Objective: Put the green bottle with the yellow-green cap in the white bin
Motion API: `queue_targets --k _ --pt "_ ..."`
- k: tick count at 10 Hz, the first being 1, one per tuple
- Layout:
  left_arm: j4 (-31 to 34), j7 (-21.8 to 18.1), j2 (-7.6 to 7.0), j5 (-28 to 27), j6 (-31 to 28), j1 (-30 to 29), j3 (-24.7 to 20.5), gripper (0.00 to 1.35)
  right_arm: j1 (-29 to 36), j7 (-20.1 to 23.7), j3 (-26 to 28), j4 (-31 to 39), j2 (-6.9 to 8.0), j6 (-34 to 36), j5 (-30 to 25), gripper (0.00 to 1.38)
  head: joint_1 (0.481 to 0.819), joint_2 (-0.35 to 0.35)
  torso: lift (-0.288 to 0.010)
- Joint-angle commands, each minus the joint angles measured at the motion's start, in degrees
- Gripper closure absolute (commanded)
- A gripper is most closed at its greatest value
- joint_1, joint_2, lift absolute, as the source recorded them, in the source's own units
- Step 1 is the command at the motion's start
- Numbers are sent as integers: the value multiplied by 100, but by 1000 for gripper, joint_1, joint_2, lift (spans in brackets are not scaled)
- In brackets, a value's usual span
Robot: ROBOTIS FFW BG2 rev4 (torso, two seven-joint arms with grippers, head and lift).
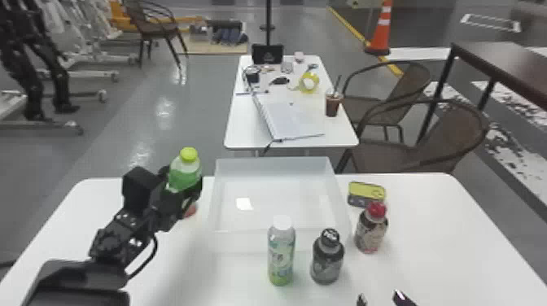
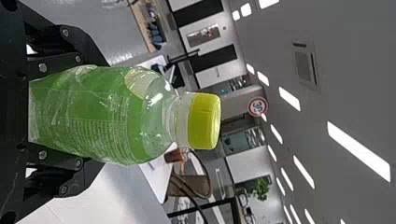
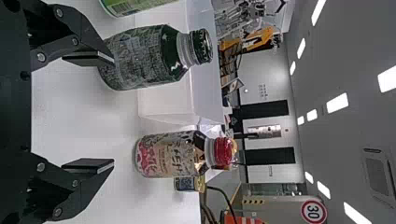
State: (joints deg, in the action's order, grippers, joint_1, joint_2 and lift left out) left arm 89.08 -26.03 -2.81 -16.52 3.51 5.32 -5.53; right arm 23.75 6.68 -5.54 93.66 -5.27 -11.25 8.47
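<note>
Left gripper [image 1: 183, 187]: closed around green bottle [image 1: 185, 173], left of white bin [image 1: 272, 165]
Right gripper [image 1: 380, 299]: wide, near right

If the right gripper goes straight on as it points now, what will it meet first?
Most likely the black-capped bottle, roughly ahead of the left finger of the right gripper. The middle line seems to pass beside it, towards the white bin. Depth is hard to judge.
</note>
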Motion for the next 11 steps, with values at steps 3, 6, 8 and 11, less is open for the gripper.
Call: queue_targets --k 3,6,8,11 --pt "-111 -236 -211 -668 -166 575 1002 832 -28 0 0 -32 35 -9 5 487 549 0 -100" --pt "-796 -228 -405 -1626 -166 1129 1889 832 -55 0 0 -67 44 -44 5 487 549 0 -100" --pt "-1271 -254 -440 -2171 -254 1498 2399 832 -63 0 0 -76 52 -44 5 487 549 0 -100" --pt "-1438 -157 -519 -2400 -105 1639 2610 190 -72 0 0 -93 52 -53 14 487 549 0 -100"
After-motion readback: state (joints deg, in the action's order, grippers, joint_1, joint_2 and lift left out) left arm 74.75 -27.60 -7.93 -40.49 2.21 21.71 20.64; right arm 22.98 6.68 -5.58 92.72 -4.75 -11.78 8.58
